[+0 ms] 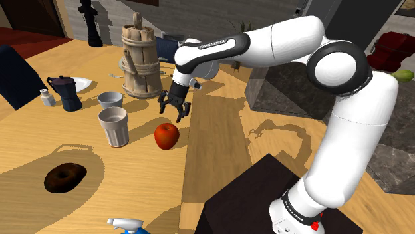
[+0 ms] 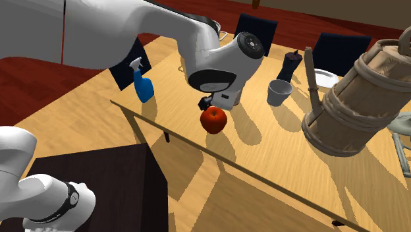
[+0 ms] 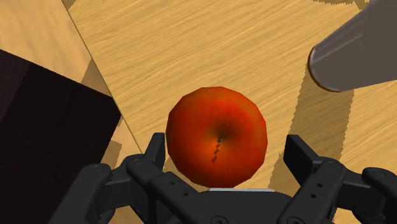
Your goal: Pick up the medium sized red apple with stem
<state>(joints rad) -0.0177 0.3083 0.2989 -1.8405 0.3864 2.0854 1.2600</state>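
Closest to the lens in the shoulder view is the dark stand (image 1: 246,199) at lower right, and from it the white arm (image 1: 346,133) sweeps up and left over the wooden table (image 1: 219,139). The gripper (image 1: 175,108) hangs fingers-down just above the red apple (image 1: 165,135). The apple rests on the table near a white cup (image 1: 114,126), with a dark doughnut (image 1: 64,177) lying nearer the camera. There's clear air between fingertips and fruit.

Over to the second exterior view: the apple (image 2: 213,120) sits right under the bulky wrist, out on open tabletop. A blue spray bottle (image 2: 142,84) stands well off to that view's left and a grey cup (image 2: 279,91) to its right.

Now the wrist view, and it's a beauty. The apple (image 3: 216,137) lies between the two black fingers (image 3: 154,153), jaws wide apart, neither one looking to touch it. The stem dimple faces straight back at the camera, so the core axis stands upright. The fruit is close to round, so there's no real long axis to speak of.

My read: this is the hover before the grasp, lined up but not gripping. The next move calls for a straight drop until the pads flank the widest part, then a squeeze across the middle. Too shallow a bite and that round skin could squirt free.
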